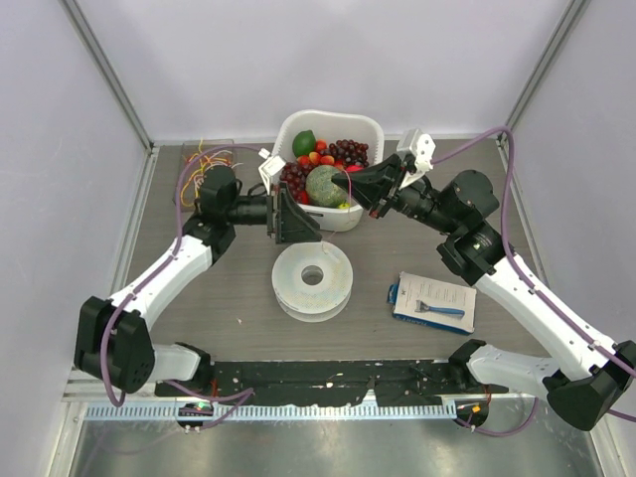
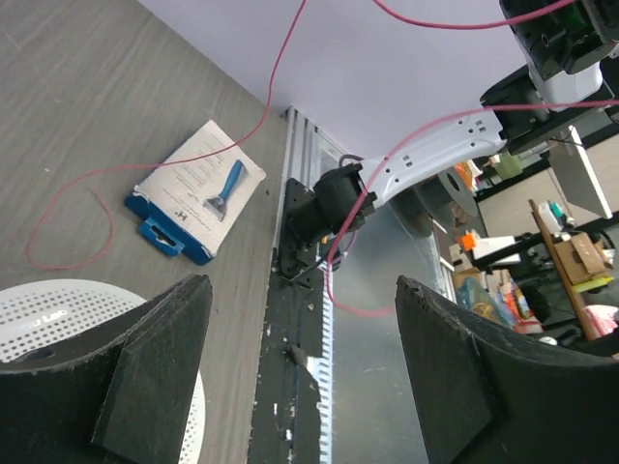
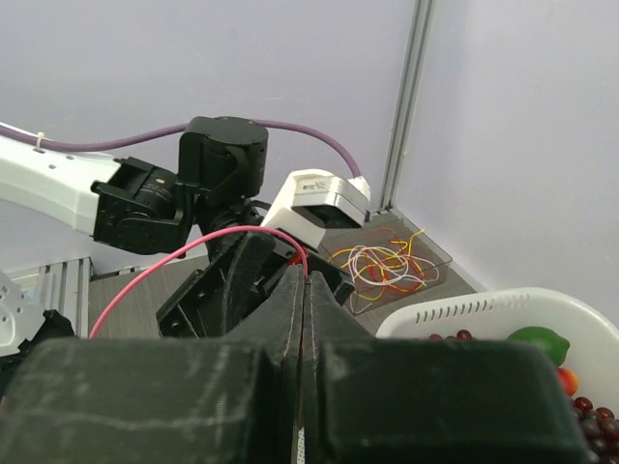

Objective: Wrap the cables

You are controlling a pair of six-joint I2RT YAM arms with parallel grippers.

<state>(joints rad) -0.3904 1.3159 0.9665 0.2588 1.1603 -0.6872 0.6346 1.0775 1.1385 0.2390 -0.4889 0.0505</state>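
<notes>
My right gripper (image 3: 308,282) is shut on one thin pink-red cable (image 3: 184,253), which arcs away from its fingertips to the left. In the top view this gripper (image 1: 352,185) hovers over the front of the fruit basket (image 1: 370,127). The same cable (image 2: 92,177) lies in a loop on the table and rises across the left wrist view. My left gripper (image 2: 300,319) is open and empty, held above the table beside the white spool (image 1: 313,278), facing the right gripper (image 1: 288,214). More cables, red, orange, yellow and white, lie tangled in a clear tray (image 3: 387,261) at the back left (image 1: 203,159).
The white basket holds grapes, a lime, a green melon and small red fruit. A blue-and-white card with a razor (image 1: 432,301) lies right of the spool. Purple cords run along both arms. A black strip (image 1: 328,378) lines the table's near edge.
</notes>
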